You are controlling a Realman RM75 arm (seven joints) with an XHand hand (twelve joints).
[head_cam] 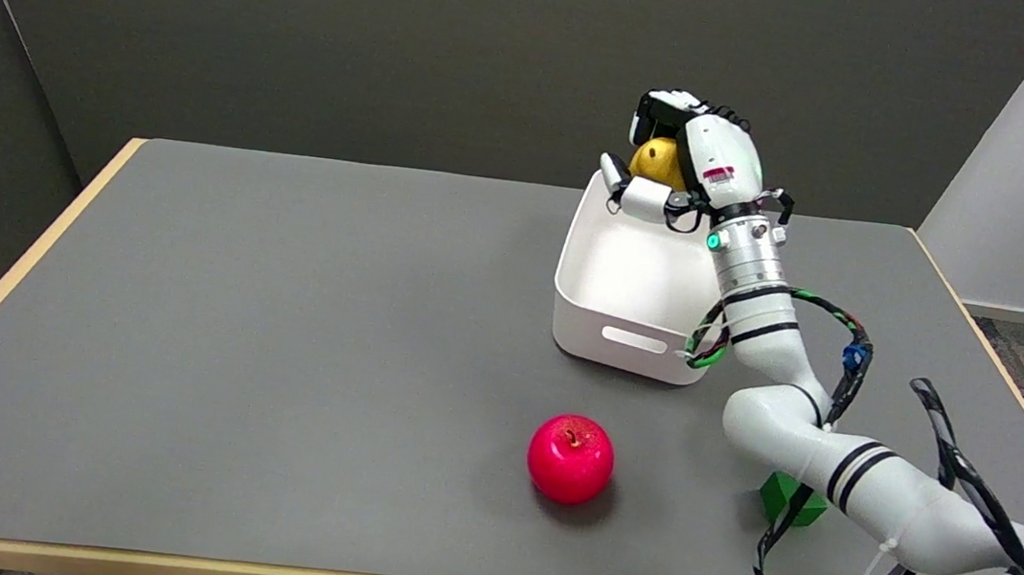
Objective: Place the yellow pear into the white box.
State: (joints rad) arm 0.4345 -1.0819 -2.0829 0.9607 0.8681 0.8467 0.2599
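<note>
Your right hand (681,157) holds the yellow pear (657,160) in curled fingers above the white box's (625,315) far rim; release early and it may drop outside.

Right arm reaching in from the lower right, white segmented links bent at the elbow, forearm rising steeply, cables looping alongside. Up top, the black-and-white many-fingered right hand (681,157) is raised high, fingers curled round the small yellow pear (655,161), thumb tucked underneath.
</note>
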